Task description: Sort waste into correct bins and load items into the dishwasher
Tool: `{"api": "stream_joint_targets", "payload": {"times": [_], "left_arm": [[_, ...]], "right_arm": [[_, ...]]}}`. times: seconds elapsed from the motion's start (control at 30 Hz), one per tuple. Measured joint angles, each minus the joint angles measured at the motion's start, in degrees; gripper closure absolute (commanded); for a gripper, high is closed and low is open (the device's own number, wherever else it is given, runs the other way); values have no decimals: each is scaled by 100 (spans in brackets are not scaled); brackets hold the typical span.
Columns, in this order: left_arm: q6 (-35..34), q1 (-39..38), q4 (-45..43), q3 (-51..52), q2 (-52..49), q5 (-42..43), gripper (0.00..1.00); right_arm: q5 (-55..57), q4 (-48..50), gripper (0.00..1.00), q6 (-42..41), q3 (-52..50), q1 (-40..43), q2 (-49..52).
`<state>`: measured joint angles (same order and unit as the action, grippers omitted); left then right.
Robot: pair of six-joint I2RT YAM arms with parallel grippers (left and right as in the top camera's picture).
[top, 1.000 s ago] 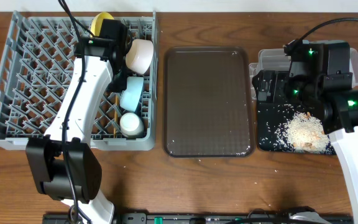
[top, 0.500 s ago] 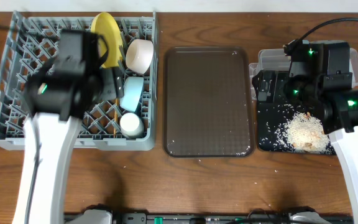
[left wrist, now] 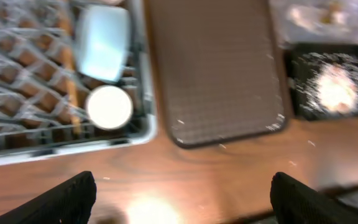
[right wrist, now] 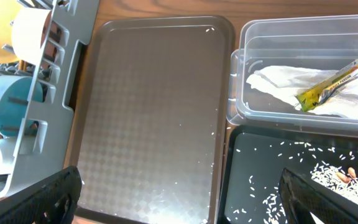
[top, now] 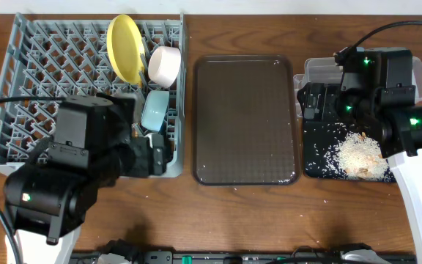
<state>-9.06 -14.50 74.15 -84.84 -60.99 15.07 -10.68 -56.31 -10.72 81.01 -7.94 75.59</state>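
Left gripper (left wrist: 183, 186): withdrawn from dish rack (top: 42, 81), fingers spread, empty
Right gripper (right wrist: 180, 182): wide open
Yellow plate (top: 125, 48): upright in dish rack

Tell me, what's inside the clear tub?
The tub holds a crumpled white napkin with a green-and-yellow sachet lying on it. Anything under the napkin is hidden.
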Motion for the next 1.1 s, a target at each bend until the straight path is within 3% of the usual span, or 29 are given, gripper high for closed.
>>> {"api": "stream_joint_targets", "payload": {"times": [0.37, 0.5, 0.7, 0.87, 1.1], "left_arm": [[-9, -31, -22, 0, 2, 267, 9], [-2, -70, -546, 76, 20, -66, 10], [234, 212, -2225, 1016, 420, -494, 10], [549, 892, -4258, 2813, 1325, -531, 9], [1106, 1552, -6081, 5051, 2750, -503, 9]], "right_arm": [[0, 0, 1, 0, 0, 0, 0], [0, 0, 1, 0, 0, 0, 0], [0, 2, 1, 0, 0, 0, 0], [0, -2, 1, 2, 0, 0, 0], [0, 0, 1, 0, -2, 0, 0]]}}
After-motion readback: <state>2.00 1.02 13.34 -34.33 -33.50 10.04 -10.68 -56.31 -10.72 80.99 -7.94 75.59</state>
